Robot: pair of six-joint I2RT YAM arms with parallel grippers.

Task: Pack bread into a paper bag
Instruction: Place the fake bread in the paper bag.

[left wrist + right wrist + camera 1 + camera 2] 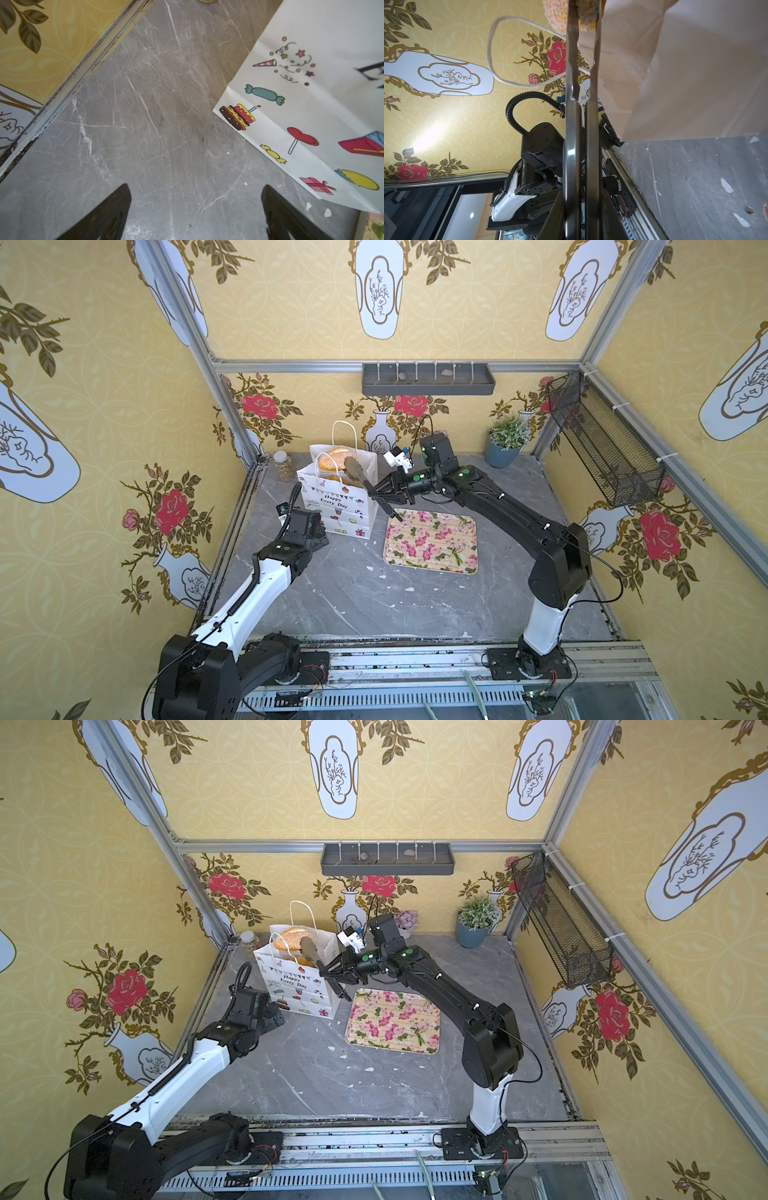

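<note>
The right end effector is clamped on the handle of a pair of metal tongs. The blades are squeezed close together and reach into the mouth of the paper bag. Their tips are at a seeded bun, which sits high at the rim on top of other orange bread. Whether they pinch it or only touch it, I cannot tell. The left end effector is spread wide and empty, low over the worktop just beside the bag's near left corner and not touching the paper.

The bag stands unsupported toward the far left corner of the worktop. A blade dragging on the rim or snagging the looped handle could therefore tip it. The bun lies so high that a nudge might roll it out over the rim. The floral tray beside the bag carries no bread, so the packing looks nearly finished.

The bag's front reads "Happy Every Day" under printed bunting. No brand name is legible anywhere.
</note>
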